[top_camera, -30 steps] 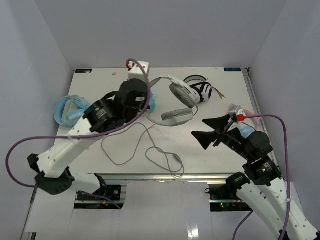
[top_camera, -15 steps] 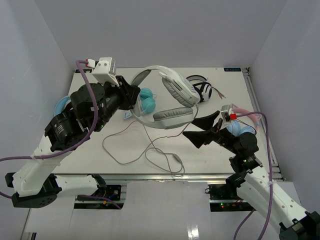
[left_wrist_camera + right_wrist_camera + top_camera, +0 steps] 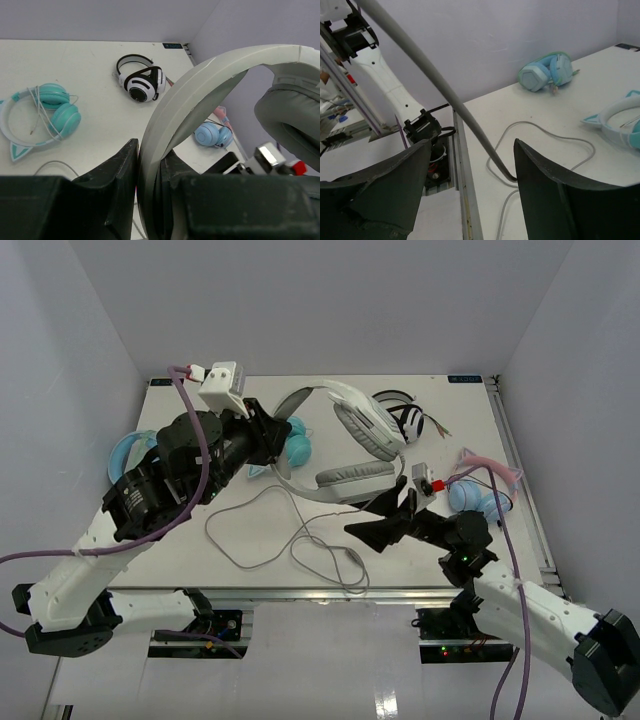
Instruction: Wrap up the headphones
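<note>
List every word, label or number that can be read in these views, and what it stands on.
No text can be read.
Small dark label at the far right edge of the white table: too small in the top view, blurred in the left wrist view.

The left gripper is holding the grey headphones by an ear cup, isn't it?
Not quite. The left gripper is holding the headphones by the headband, not by an ear cup. The left wrist view shows the band pinched between its fingers.
</note>
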{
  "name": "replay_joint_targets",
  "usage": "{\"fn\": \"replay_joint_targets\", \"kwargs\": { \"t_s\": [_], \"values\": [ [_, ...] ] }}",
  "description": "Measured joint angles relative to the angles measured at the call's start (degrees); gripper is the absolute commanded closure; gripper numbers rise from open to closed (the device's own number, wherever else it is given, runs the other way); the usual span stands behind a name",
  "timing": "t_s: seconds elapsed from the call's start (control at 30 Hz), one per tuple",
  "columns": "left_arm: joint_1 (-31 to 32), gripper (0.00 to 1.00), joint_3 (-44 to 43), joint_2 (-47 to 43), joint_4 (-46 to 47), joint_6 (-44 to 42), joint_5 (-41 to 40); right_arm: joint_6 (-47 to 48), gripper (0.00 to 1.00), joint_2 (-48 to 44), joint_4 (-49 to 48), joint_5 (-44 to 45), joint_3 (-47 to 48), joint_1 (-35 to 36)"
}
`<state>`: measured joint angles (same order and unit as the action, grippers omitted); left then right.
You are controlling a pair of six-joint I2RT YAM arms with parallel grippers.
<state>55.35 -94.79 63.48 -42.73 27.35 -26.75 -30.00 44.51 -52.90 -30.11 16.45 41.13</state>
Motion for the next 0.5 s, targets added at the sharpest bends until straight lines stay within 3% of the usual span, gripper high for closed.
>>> {"fn": "replay_joint_targets", "kwargs": {
  "t_s": [0.5],
  "values": [
    [0.0,1.0,8.12,-11.31,6.48,5.96,8.4,1.9,0.5,17.26,-16.36,1.07,-0.98,8.45]
  ]
}}
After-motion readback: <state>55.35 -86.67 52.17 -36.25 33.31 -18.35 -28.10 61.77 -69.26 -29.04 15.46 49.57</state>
